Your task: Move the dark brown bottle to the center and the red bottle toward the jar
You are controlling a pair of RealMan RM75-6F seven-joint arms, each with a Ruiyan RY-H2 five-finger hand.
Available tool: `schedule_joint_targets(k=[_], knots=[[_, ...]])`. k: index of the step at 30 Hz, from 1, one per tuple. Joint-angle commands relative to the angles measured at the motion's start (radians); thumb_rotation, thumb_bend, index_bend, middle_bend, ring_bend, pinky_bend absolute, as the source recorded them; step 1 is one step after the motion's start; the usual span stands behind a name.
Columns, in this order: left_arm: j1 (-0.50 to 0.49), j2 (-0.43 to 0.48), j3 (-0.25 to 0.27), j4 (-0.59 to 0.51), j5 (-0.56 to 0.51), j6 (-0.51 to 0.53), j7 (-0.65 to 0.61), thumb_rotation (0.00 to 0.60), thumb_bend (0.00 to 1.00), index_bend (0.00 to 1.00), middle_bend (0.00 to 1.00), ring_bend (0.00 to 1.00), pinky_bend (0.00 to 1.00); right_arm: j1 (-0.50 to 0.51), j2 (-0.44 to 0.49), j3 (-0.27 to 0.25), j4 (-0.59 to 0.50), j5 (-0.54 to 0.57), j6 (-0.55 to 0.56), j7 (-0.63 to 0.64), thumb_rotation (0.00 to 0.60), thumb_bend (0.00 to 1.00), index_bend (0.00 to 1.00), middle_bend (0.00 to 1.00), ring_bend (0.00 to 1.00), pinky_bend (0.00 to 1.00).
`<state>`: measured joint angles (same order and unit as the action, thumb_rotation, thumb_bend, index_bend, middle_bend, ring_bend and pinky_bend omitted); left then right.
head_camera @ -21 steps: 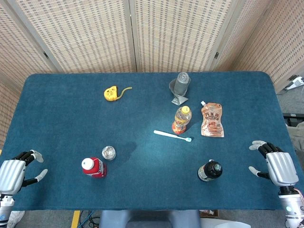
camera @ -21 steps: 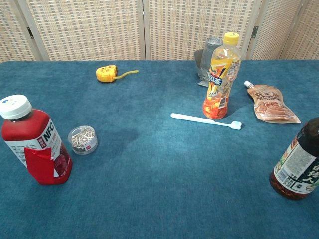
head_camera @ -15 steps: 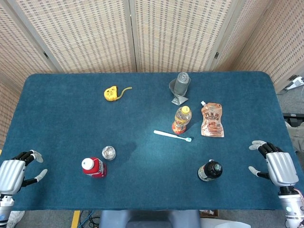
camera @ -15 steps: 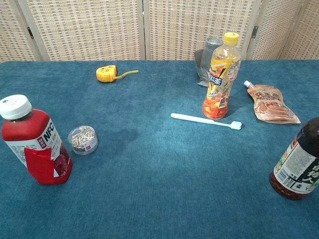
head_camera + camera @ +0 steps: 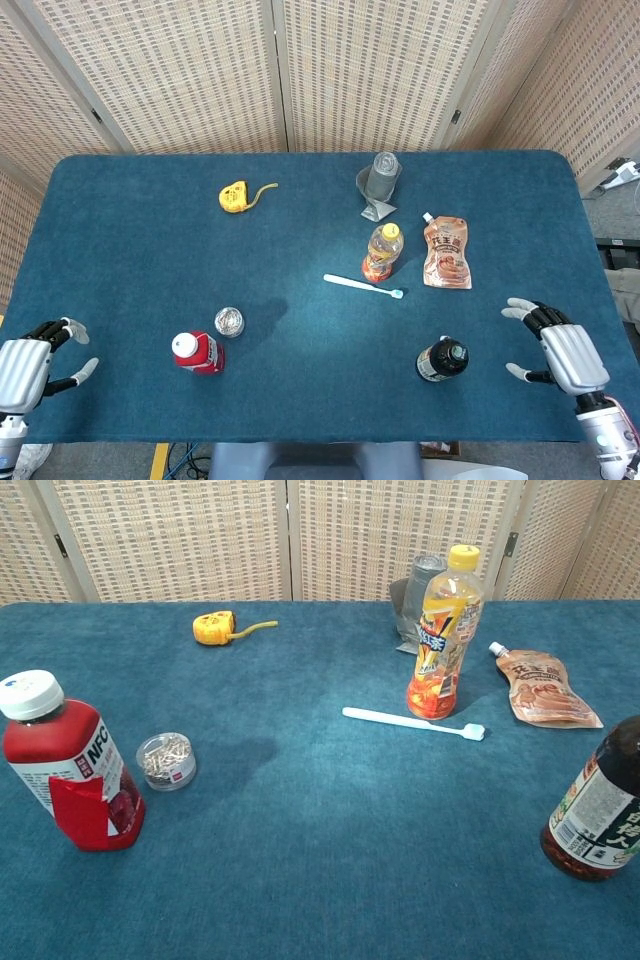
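Right hand, fingers spread and empty, has edged nearer dark brown bottle; left hand idle, empty; nothing moved yet.

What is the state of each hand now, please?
Left hand: open, holding nothing.
Right hand: open, holding nothing, beside the dark brown bottle.

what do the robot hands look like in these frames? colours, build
Only the head view shows them. The left robot hand and right robot hand both have silver-grey metallic backs, black finger segments and pale grey fingertips. A silver wrist section shows below each. A pinkish-red cable can be made out at the right wrist.
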<state>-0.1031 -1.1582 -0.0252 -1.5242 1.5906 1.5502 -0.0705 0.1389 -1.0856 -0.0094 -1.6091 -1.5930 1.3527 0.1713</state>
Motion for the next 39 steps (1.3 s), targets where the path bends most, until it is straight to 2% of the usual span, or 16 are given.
schedule_joint_targets(k=[1, 7, 17, 33, 36, 39], knots=[[-0.001, 0.0, 0.0, -0.001, -0.004, -0.005, -0.001, 0.6, 0.2, 0.51, 0.42, 0.39, 0.59, 0.015, 0.002, -0.016, 0.005, -0.025, -0.019, 0.041, 0.6, 0.0, 0.22, 0.16, 0.13, 0.24], [-0.005, -0.001, 0.001, 0.002, -0.012, -0.02, 0.0, 0.6, 0.2, 0.51, 0.42, 0.39, 0.59, 0.053, -0.038, -0.035, 0.069, -0.079, -0.049, 0.147, 0.6, 0.0, 0.18, 0.15, 0.13, 0.23], [-0.002, 0.009, -0.002, -0.007, -0.018, -0.019, -0.018, 0.6, 0.2, 0.51, 0.42, 0.39, 0.59, 0.112, -0.114, -0.077, 0.162, -0.148, -0.089, 0.304, 0.6, 0.0, 0.18, 0.15, 0.13, 0.23], [0.0, 0.02, -0.003, -0.016, -0.025, -0.022, -0.031, 0.6, 0.2, 0.51, 0.42, 0.39, 0.59, 0.168, -0.214, -0.084, 0.223, -0.153, -0.114, 0.334, 0.6, 0.0, 0.18, 0.17, 0.13, 0.23], [0.0, 0.022, -0.003, -0.017, -0.025, -0.023, -0.031, 0.6, 0.2, 0.51, 0.42, 0.39, 0.59, 0.173, -0.236, -0.081, 0.242, -0.152, -0.102, 0.359, 0.6, 0.0, 0.18, 0.21, 0.14, 0.25], [0.001, 0.024, -0.003, -0.02, -0.025, -0.021, -0.033, 0.6, 0.2, 0.51, 0.42, 0.39, 0.59, 0.176, -0.26, -0.078, 0.268, -0.151, -0.086, 0.384, 0.6, 0.0, 0.24, 0.28, 0.21, 0.3]])
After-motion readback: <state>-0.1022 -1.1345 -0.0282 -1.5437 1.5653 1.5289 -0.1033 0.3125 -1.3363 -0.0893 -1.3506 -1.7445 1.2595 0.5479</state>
